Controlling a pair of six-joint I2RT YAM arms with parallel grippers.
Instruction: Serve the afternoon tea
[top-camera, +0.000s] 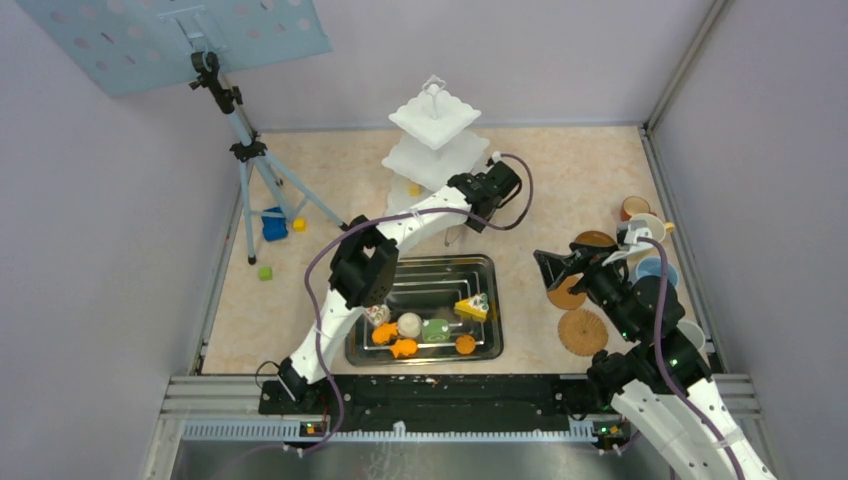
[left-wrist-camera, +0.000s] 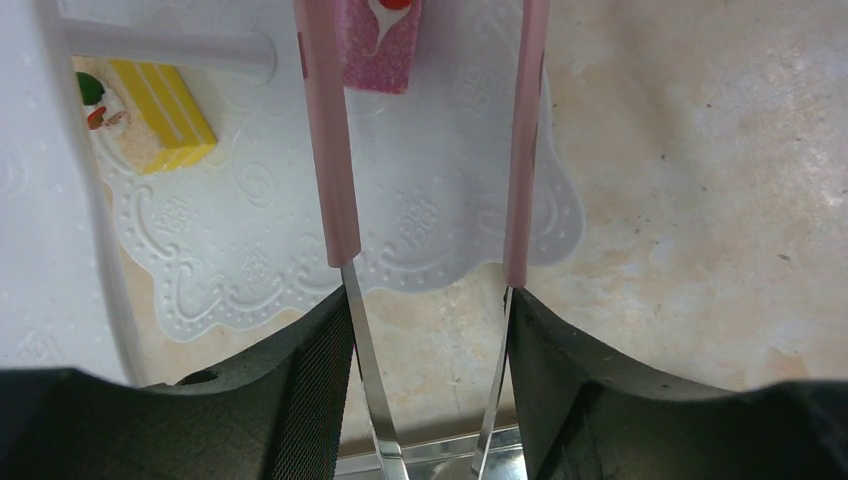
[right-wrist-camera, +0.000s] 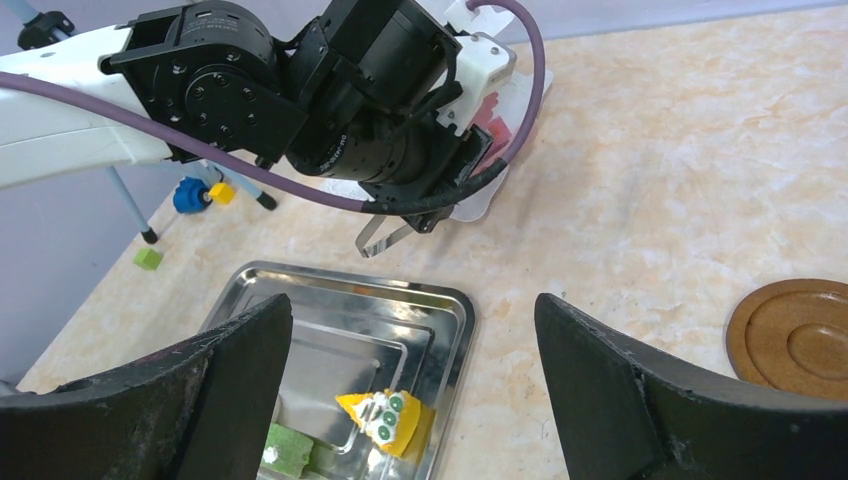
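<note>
My left gripper (top-camera: 468, 200) (left-wrist-camera: 430, 370) is closing on the metal arms of the pink tongs (left-wrist-camera: 335, 150), at the foot of the white three-tier stand (top-camera: 435, 140). The tong arms stand spread. A pink pastry (left-wrist-camera: 378, 40) lies between their tips on the stand's bottom plate (left-wrist-camera: 430, 210), against the left arm and apart from the right one. A yellow cake slice (left-wrist-camera: 155, 115) lies on the same plate. My right gripper (top-camera: 555, 270) (right-wrist-camera: 415, 390) hangs open and empty to the right of the steel tray.
The steel tray (top-camera: 487, 272) holds yellow (top-camera: 472, 307), green (top-camera: 435, 330), cream (top-camera: 409, 323) and orange (top-camera: 404, 347) pastries. Coasters (top-camera: 583, 331) and mugs (top-camera: 655, 270) are at the right. A tripod (top-camera: 245, 150) and small blocks (top-camera: 272, 224) stand at the left.
</note>
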